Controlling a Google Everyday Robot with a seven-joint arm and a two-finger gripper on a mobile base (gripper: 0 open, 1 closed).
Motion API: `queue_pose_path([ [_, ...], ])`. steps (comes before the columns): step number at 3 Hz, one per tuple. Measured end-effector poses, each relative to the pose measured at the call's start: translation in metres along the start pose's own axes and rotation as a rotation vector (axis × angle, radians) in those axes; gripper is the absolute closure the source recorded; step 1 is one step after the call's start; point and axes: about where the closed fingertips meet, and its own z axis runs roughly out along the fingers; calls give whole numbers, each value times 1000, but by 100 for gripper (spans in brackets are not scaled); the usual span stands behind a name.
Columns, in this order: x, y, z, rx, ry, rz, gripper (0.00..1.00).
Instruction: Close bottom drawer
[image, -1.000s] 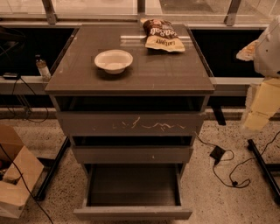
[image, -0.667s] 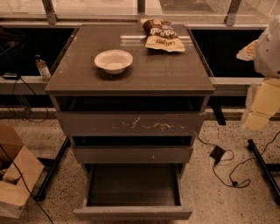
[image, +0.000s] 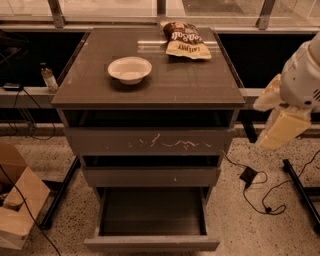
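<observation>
Camera view: I've got the bottom drawer (image: 152, 244) standing wide open at the bottom centre of the frame, dark tray showing. My gripper (image: 280, 125) hangs at the right edge, well apart from it; released or clenched, I can't tell. Up top, a bowl (image: 130, 69) and a chip bag (image: 186, 40) sit on the table (image: 200, 85).

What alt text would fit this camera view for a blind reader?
The bottom drawer of a cabinet stands pulled out. The robot's gripper hangs at the right, apart from it. A white bowl and snack bag sit on top.
</observation>
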Motion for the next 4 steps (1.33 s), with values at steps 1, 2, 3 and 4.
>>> queue_pose_path([
  [1,6,24,63,-127,-84,17,65],
  [2,17,46,130,-256,-169,74,88],
  [3,18,48,139,-277,-177,83,100],
  [4,18,48,139,-277,-177,83,100],
])
